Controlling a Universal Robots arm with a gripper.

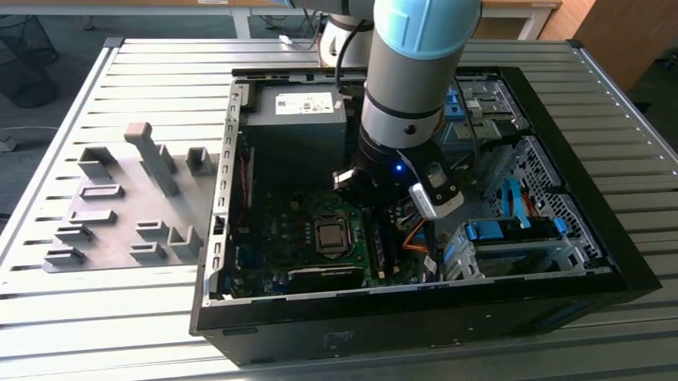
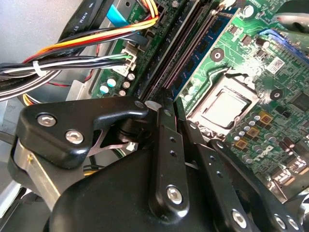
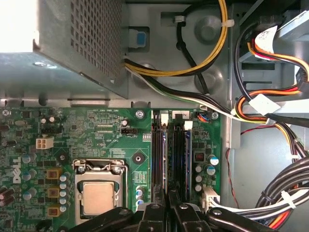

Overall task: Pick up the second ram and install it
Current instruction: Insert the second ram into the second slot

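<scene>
Black linkage arms of the pincer (image 2: 166, 104) loom closest in both wrist views, its fingers drawn together above the memory slots, clamped on the second ram. Taking the green motherboard (image 3: 96, 130) as the landmark: the grey plastic fixture blocks (image 1: 127, 198) sit well off it toward the exterior view's left, on the ribbed metal tabletop (image 1: 159, 71). At the board's middle is the silver processor socket (image 3: 99, 193). Just beside that run the long black memory slots (image 3: 169, 159), where the second ram (image 2: 205, 46), a thin blue stick with black chips, stands upright between the slot walls, directly under the pincer. Past the slots, yellow, orange and black cables (image 3: 270, 111) bundle along the case wall.
</scene>
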